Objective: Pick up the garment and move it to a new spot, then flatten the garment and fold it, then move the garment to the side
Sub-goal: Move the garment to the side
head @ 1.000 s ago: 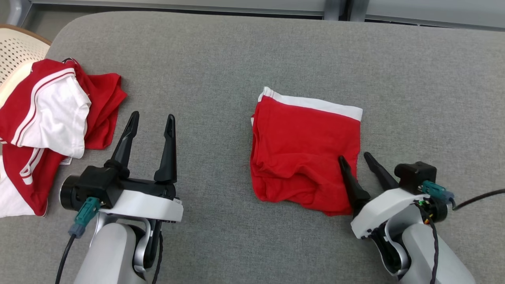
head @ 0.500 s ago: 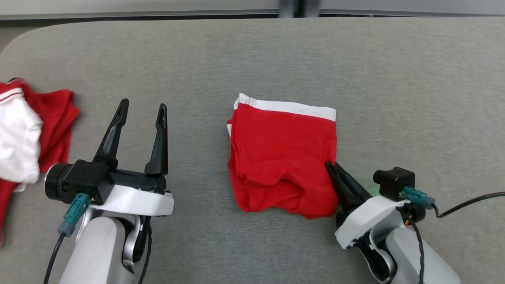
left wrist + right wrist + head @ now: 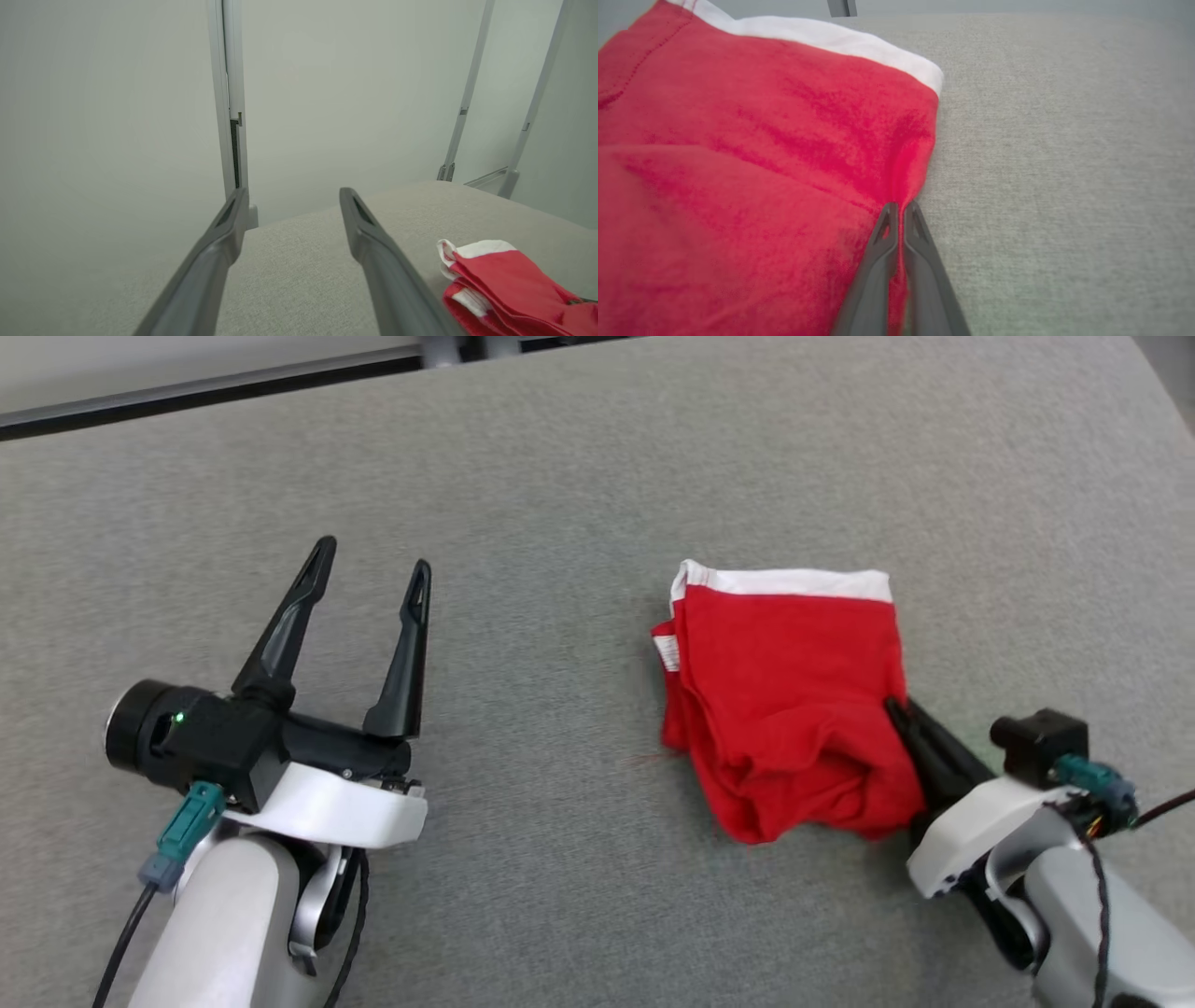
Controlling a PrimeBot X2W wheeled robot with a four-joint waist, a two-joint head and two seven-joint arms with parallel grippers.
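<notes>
A grey fabric table (image 3: pixel 560 476) spreads under and ahead of the left gripper (image 3: pixel 373 560). Past the table's far edge, straight ahead of the gripper, a pale wall (image 3: pixel 117 93) rises with an upright metal post (image 3: pixel 229 84). Off to the gripper's right stand two slanted grey struts (image 3: pixel 467 93).

Spreading wide as a grey woven tabletop (image 3: pixel 560 504). Carrying a folded red garment (image 3: pixel 784 709) right of centre, lying flat with a white band (image 3: pixel 794 582) along the far edge, bunching along the near one.
</notes>
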